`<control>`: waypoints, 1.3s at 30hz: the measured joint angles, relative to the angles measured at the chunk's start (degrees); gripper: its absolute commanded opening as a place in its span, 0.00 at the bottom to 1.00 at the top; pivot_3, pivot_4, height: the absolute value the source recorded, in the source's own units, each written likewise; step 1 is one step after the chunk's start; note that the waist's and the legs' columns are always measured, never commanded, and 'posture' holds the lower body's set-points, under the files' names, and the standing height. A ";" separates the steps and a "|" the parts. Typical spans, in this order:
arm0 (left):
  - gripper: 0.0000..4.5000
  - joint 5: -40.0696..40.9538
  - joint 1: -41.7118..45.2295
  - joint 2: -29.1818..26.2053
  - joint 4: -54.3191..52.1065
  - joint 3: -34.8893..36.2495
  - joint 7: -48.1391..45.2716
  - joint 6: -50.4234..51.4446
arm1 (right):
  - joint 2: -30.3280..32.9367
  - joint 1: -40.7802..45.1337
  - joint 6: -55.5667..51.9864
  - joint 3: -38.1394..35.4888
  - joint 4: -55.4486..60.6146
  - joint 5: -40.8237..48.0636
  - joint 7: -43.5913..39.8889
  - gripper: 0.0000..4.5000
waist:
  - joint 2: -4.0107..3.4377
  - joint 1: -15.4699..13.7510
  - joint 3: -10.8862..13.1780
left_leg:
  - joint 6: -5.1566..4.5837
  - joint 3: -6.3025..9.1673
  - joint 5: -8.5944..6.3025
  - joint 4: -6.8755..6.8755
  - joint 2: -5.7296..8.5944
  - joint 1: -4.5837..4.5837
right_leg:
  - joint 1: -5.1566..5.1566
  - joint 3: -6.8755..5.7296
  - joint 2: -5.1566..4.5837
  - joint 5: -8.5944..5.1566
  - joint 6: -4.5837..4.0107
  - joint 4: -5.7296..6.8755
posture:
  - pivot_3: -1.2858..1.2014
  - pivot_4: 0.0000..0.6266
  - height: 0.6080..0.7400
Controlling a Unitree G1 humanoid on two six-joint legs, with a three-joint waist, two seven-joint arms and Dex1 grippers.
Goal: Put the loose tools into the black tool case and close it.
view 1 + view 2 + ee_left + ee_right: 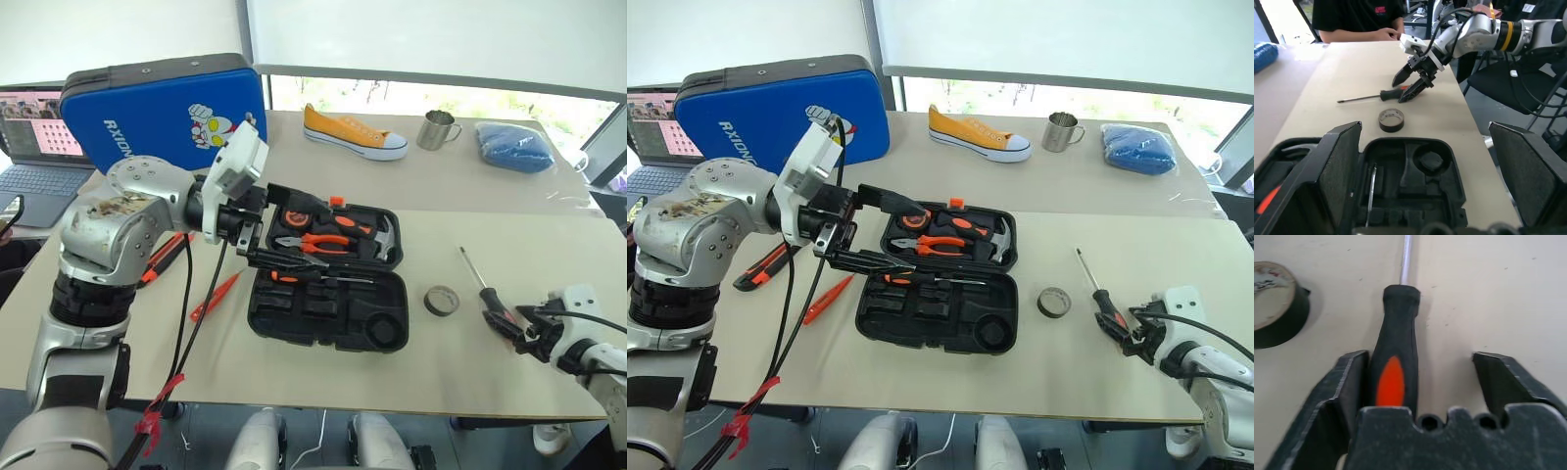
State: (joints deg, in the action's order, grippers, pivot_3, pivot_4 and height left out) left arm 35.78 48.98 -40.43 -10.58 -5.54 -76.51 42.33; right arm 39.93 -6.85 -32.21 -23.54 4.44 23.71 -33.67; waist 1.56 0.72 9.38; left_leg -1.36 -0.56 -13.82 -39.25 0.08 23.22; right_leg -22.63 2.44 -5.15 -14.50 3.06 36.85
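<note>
My right end effector (1418,382) sits low on the beige surface (323,367) at about four o'clock from the black tool case (328,308), with the black-and-orange handle of a screwdriver (1393,367) lying between its two fingers. The handle touches one finger while the other stands apart from it, so the fingers are partly open around the tool and not yet closed on it. To do this grasp well, I judge I should centre the handle between the fingers before squeezing, close on the thick part of the handle and not the thin steel shaft, and lift it level so the tip does not drag. The small black tape roll (441,300) lies just beside the screwdriver, between it and the case, and I should avoid nudging it. My left end effector (857,230) hovers over the open case at its nine o'clock edge, fingers spread wide and empty. The case lies open at the centre of the surface, with orange-handled pliers (313,243) and a hammer (382,233) seated in the far half and several empty recesses in the near half. At nine o'clock from the case lie a slim orange tester screwdriver (216,297) and an orange-and-black utility knife (764,266). Further back are a blue zip case (162,108), a yellow shoe (353,132), a metal mug (438,129), a blue cloth bundle (514,147) and a laptop (39,147). A person in a dark shirt (1359,17) sits at the surface's end.
</note>
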 measured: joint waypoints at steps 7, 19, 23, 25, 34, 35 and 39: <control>1.00 -1.86 -0.28 -0.33 0.02 -0.26 0.87 -1.87 | -0.16 -0.28 1.69 -3.79 -3.03 0.49 0.03 0.23 | -0.03 -0.04 0.01 | 0.00 0.00 0.00 0.02 0.01 0.03 | -0.03 0.02 -0.06 0.00 0.00 0.01 | 0.52 0.24 0.99; 1.00 -2.59 -5.41 -7.35 -2.06 -0.24 -1.58 -3.75 | 14.30 17.61 -0.30 1.82 4.76 10.62 -21.50 0.23 | -0.25 1.62 0.17 | 0.00 0.07 0.00 0.27 -0.20 -0.01 | -0.15 0.09 0.31 -0.02 -0.17 -0.04 | 0.52 0.24 0.99; 1.00 -3.26 -6.76 -10.35 -2.24 -0.20 -4.26 -5.09 | 13.94 27.18 2.47 18.18 8.04 7.63 -30.77 0.23 | -0.23 1.25 0.20 | 0.02 0.08 0.01 0.20 -0.16 0.31 | -0.47 0.10 0.27 -0.02 -0.17 0.04 | 0.52 0.24 0.99; 1.00 -3.25 -7.37 -11.98 -2.47 -0.03 -5.36 -5.08 | 12.23 31.34 5.25 24.89 7.32 4.26 -34.06 0.23 | -0.22 0.88 0.20 | 0.04 0.09 0.02 0.14 -0.13 0.42 | -0.56 0.07 0.19 -0.01 -0.16 0.06 | 0.52 0.24 0.99; 1.00 -1.47 -12.15 -17.34 -6.70 3.14 -6.02 -3.51 | 4.46 38.45 17.69 38.19 -6.36 -10.10 -37.01 0.23 | -0.11 -0.14 0.27 | 0.03 0.12 0.02 0.07 -0.02 0.54 | -0.65 -0.05 -0.03 -0.01 -0.06 0.12 | 0.52 0.24 0.99; 1.00 -1.47 -12.32 -17.48 -6.76 3.58 -5.55 -3.39 | 4.20 38.45 18.09 38.57 -6.74 -10.59 -37.16 0.23 | -0.11 -0.13 0.27 | 0.03 0.12 0.02 0.07 -0.03 0.54 | -0.65 -0.05 -0.02 -0.01 -0.06 0.13 | 0.52 0.24 0.99; 1.00 -0.86 -13.06 -17.71 -7.23 4.55 -4.36 -2.69 | 4.14 37.59 18.88 38.74 -6.67 -11.87 -37.76 0.23 | -0.10 -0.02 0.27 | 0.03 0.13 0.02 0.07 -0.03 0.54 | -0.65 -0.06 0.00 -0.01 -0.07 0.15 | 0.52 0.24 0.99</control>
State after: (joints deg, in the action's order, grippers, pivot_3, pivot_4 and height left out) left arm 34.93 35.93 -58.14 -17.81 -0.99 -80.88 39.65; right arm 44.07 30.74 -13.32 15.20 -2.22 11.85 -71.43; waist 1.46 0.69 9.65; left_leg -1.33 -0.43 -13.79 -39.18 0.06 23.76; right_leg -23.29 2.38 -5.15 -14.51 3.00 37.00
